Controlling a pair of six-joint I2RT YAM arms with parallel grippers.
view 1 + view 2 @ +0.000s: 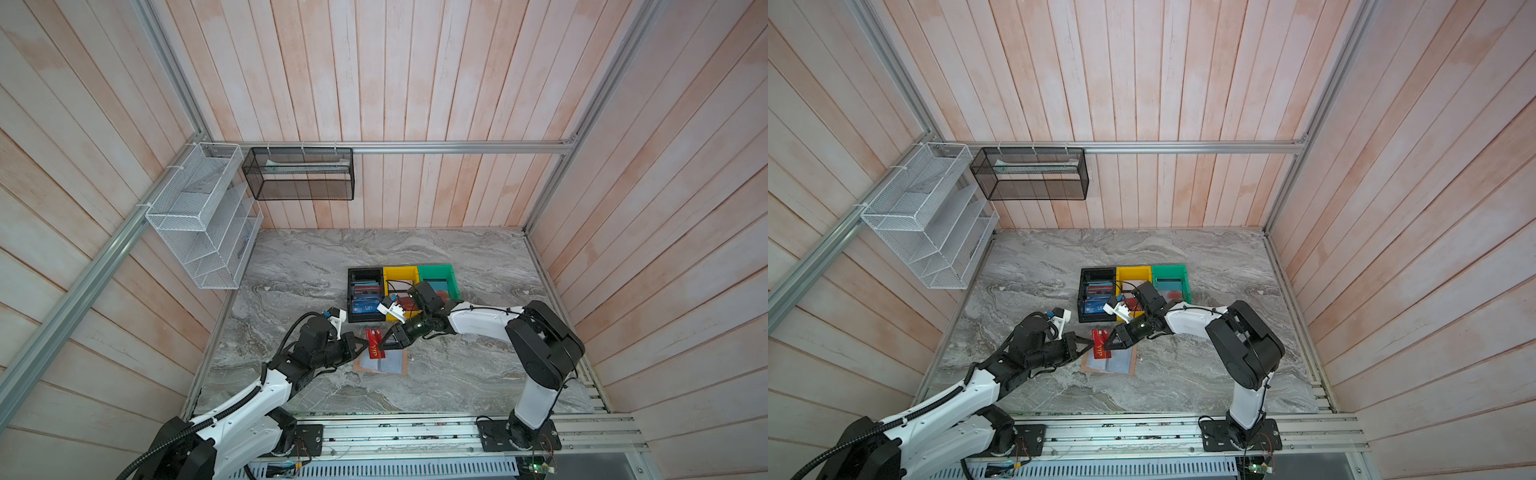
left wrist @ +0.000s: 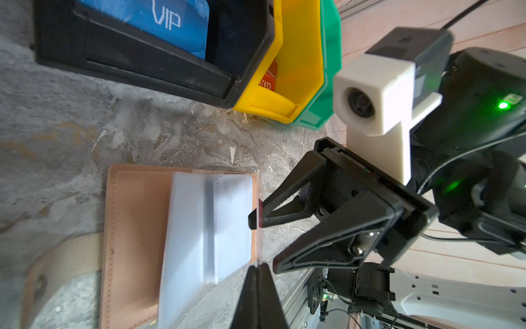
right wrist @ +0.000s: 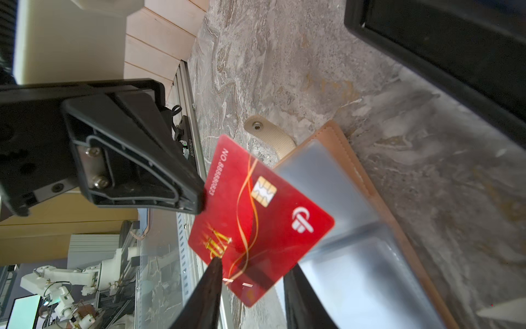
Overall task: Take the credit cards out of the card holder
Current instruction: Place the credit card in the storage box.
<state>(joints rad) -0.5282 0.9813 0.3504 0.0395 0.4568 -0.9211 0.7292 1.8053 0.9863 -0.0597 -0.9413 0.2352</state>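
Note:
The tan card holder (image 1: 388, 362) (image 1: 1115, 360) lies open on the marble table, its pale clear sleeves (image 2: 210, 225) facing up and its strap (image 3: 280, 139) to one side. A red credit card lettered "VIP" (image 1: 375, 344) (image 3: 256, 210) hangs just above the holder's left part. My left gripper (image 1: 365, 341) (image 2: 258, 266) is shut on one edge of that card, which the left wrist view shows edge-on. My right gripper (image 1: 381, 345) (image 3: 254, 265) comes from the opposite side. Its jaws stand apart on either side of the card's other end.
Just behind the holder a black bin (image 1: 351, 295), a yellow bin (image 1: 401, 271) and a green bin (image 1: 436, 268) stand side by side with cards in them. My right wrist hangs over the yellow one. Wire baskets (image 1: 199, 216) hang on the far-left wall.

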